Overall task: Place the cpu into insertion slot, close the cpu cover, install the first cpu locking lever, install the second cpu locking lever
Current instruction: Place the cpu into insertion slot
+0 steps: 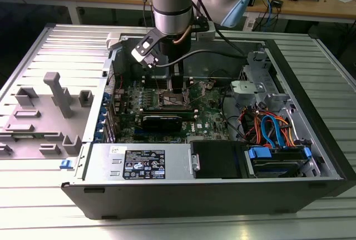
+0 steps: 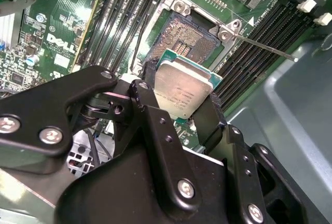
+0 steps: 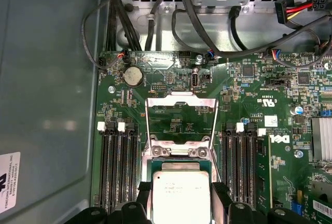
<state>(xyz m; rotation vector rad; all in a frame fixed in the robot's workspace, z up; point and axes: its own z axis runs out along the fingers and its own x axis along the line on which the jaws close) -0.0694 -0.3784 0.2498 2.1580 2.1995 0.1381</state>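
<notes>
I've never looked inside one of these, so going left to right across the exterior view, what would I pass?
Grey holder blocks → gripper holding the cpu → orange and blue cables → black case wall.

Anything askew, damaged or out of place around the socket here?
Nothing stands out. The gripper holds the cpu level over the open insertion slot; the cpu cover is flipped open, and a locking lever is swung clear.
</notes>
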